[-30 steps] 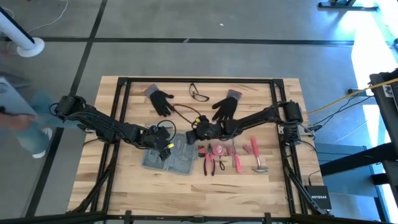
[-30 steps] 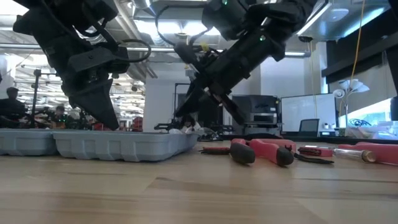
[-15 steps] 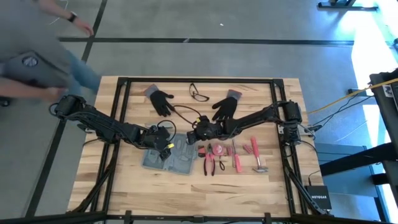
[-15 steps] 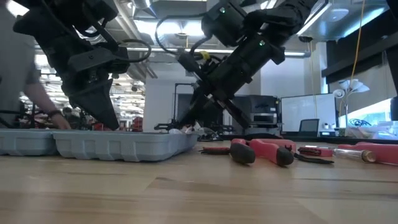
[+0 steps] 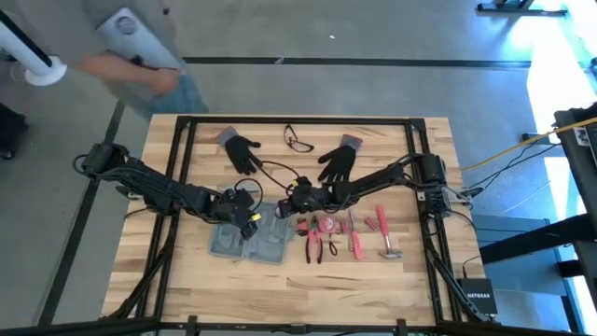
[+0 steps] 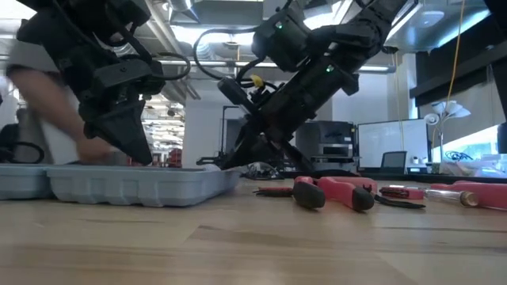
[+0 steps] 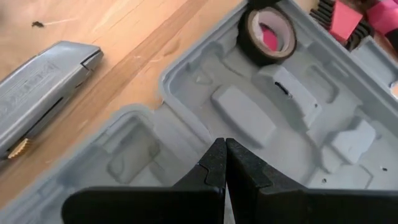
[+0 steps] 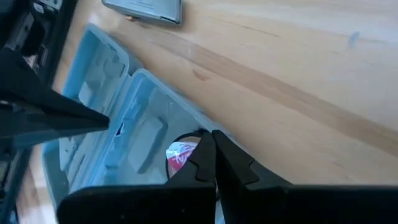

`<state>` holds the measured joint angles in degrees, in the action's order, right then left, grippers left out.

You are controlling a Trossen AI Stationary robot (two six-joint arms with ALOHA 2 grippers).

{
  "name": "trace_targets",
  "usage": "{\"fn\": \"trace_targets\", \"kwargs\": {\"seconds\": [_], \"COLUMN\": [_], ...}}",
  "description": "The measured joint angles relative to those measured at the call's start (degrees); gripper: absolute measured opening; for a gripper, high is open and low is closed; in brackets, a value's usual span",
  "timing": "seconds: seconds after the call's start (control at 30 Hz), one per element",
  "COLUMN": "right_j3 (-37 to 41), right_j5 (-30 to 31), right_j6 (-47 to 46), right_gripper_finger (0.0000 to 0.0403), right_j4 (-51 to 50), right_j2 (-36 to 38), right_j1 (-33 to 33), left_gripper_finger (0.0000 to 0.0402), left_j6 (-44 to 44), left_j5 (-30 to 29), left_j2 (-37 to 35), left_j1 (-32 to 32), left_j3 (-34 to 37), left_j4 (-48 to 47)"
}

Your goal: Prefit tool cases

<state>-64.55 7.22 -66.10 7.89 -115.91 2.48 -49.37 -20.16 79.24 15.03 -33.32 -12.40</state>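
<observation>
Red-handled pliers [image 5: 313, 240], a small hammer [image 5: 385, 238] and two black gloves [image 5: 244, 152] crowd the pale wooden table [image 5: 196, 280]; a blurred person [image 5: 140, 47] passes at upper left. The flat blue-grey plastic tool case [image 5: 254, 236] lies open at centre — recessed, moulded. Left gripper [image 7: 224, 163] hovers over it and right gripper [image 8: 212, 151] presses on it, jaws fully closed, holding nothing.

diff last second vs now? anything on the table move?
The tool case slid slightly toward the left side of the table; in the low view its right end has pulled back from the pliers. The right gripper came down, shut, at the case's rim by the tape roll. The left gripper stayed shut over the case. Gloves, glasses and red tools are unmoved.
</observation>
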Motion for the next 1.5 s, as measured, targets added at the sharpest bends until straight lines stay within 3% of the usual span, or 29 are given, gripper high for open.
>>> {"fn": "trace_targets", "kwargs": {"seconds": [0.43,0.63,1.07,1.5], "right_j3": [0.1,-0.2,-8.1,-7.7], "right_j5": [2.1,2.7,0.7,-0.5], "right_j6": [-1.5,-3.7,-4.2,5.3], "right_gripper_finger": [0.0,0.0,0.0,0.0], "right_j4": [1.4,6.4,0.0,-0.9], "right_j2": [2.5,0.2,-7.5,-1.1], "right_j1": [1.5,2.0,1.9,-2.2], "left_gripper_finger": [0.0,0.0,0.0,0.0], "left_j6": [0.3,0.3,0.3,0.3], "left_j5": [-1.8,-1.8,-1.8,-2.6], "left_j2": [0.0,0.0,0.0,0.0], "left_j1": [0.0,0.0,0.0,0.0], "left_j3": [0.0,0.0,0.0,0.0], "left_j4": [1.6,1.5,1.4,1.3]}}
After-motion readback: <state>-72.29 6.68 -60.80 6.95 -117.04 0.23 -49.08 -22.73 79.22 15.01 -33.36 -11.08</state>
